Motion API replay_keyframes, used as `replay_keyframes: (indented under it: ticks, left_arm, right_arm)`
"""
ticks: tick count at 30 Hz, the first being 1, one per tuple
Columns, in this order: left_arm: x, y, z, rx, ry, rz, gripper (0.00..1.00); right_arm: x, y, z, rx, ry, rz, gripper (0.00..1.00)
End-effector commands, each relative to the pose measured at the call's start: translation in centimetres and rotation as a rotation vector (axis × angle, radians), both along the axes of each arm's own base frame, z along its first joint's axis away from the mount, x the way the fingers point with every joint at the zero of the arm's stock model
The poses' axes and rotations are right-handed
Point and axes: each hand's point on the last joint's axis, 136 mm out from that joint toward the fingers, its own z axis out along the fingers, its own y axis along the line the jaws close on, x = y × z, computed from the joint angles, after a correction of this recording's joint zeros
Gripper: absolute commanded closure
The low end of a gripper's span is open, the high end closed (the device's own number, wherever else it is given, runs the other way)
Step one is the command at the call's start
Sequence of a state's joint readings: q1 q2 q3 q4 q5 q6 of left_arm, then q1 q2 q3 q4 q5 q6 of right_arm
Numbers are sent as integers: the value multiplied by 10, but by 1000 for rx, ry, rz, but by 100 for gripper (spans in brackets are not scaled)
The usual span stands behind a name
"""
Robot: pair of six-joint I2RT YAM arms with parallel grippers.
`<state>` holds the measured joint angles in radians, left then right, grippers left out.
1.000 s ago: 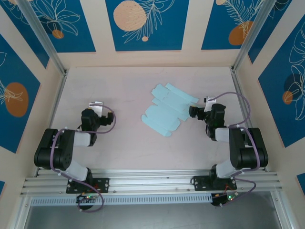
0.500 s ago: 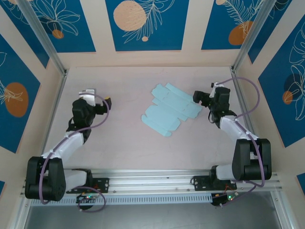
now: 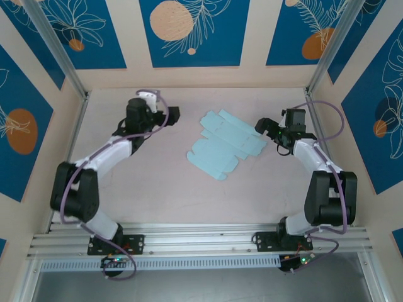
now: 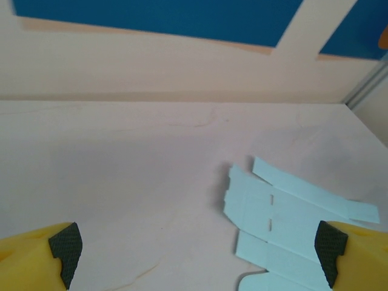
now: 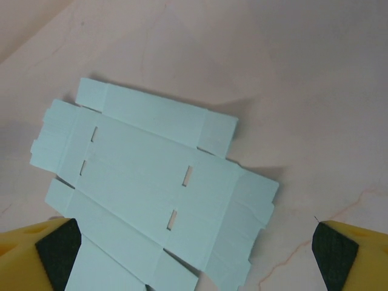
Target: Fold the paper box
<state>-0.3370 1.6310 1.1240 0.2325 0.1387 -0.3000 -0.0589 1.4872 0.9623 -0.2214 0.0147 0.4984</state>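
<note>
While the paper box [image 3: 223, 143] lay flat, the left gripper [image 3: 173, 114] and right gripper [image 3: 261, 124] flanked it, released and empty. This seemed the approach step; next, a flap needed lifting.

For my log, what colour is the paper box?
Paper box: plain pale blue, clearest in right wrist view.

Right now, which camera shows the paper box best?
The right wrist camera: the paper box lies flat close below it, so its flaps, creases and slits are plain, though its near end is cut off. The top camera shows the whole of it, but small. The left wrist camera catches part of it.
</note>
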Motion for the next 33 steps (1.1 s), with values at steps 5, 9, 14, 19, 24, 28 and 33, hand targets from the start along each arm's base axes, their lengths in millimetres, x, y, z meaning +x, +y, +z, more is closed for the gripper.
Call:
replay_keyframes:
  ticks: [5,9,14,19,24,28,33]
  left_arm:
    - [27,-68,-18,-54,113,-185,0]
    - [45,-89,-34,-35,160,-226,0]
    - [56,-112,-59,-28,254,-293,0]
    - [64,-121,-68,-42,279,-307,0]
    - [66,-125,-74,-39,290,-322,0]
    - [66,-123,-74,-22,286,-324,0]
    - [61,-119,-67,16,272,-333,0]
  right_arm:
    - [1,7,-20,103,137,11,7]
    - [6,0,-37,144,184,-29,10]
    - [27,4,-49,232,214,-17,17]
    - [49,9,-58,291,244,-15,25]
    - [67,11,-71,328,289,-21,35]
    - [70,14,-83,349,332,-22,38]
    - [71,24,-97,377,363,-1,44]
